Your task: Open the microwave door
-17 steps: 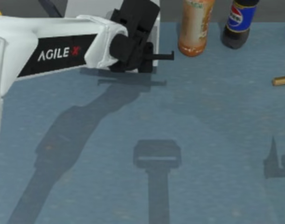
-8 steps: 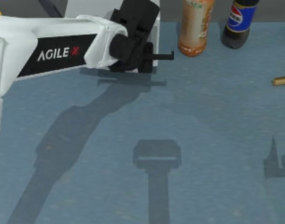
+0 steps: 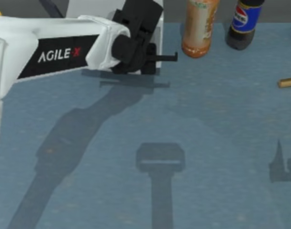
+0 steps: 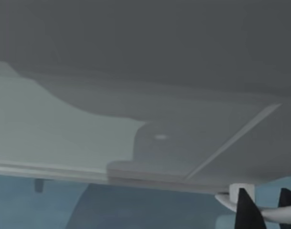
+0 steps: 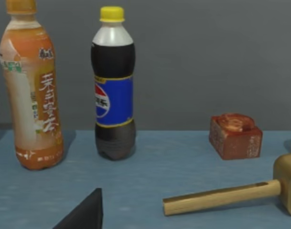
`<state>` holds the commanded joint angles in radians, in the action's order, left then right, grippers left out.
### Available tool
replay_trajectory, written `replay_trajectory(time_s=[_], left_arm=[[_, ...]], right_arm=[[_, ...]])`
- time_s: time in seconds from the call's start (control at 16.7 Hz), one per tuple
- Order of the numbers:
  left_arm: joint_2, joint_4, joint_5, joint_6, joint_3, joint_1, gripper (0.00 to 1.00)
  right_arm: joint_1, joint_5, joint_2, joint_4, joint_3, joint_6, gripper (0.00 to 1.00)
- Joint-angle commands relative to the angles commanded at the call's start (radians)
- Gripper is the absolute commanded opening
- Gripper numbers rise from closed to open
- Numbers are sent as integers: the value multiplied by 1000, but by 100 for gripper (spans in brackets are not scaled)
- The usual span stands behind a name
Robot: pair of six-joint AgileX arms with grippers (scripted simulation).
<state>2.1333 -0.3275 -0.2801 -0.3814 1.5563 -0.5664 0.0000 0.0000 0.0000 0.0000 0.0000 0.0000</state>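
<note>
Nothing has shifted since the earlier frames: the left tool (image 3: 152,57) stays at the microwave (image 3: 95,8) on the bench's (image 3: 207,124) far left edge. Its fingers (image 4: 245,210) apparently straddle the door's white handle (image 4: 236,192), though whether they clamp it I cannot tell. The right tool is out of the top view.

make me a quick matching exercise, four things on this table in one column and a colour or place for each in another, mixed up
Things:
1. cola bottle
2. tea bottle
3. wooden mallet
4. left gripper

Descriptions:
A. orange drink, orange cap
B. at the microwave, far edge of the table
C. lying flat on the table
D. dark drink, blue label, yellow cap

Pairs: 1-D, 2-A, 3-C, 4-B
</note>
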Motion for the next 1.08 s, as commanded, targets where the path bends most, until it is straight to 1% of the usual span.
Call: replay_trajectory(time_s=[0.18,0.54,1.08], left_arm=[[1,1,8,-2,0,-7,0],[-34,33,33,43,-53,7,0],[-35,34,34,45,-57,8,0]], right_arm=[[0,0,0,0,0,0,100],[0,0,0,0,0,0,100],[0,0,0,0,0,0,100]])
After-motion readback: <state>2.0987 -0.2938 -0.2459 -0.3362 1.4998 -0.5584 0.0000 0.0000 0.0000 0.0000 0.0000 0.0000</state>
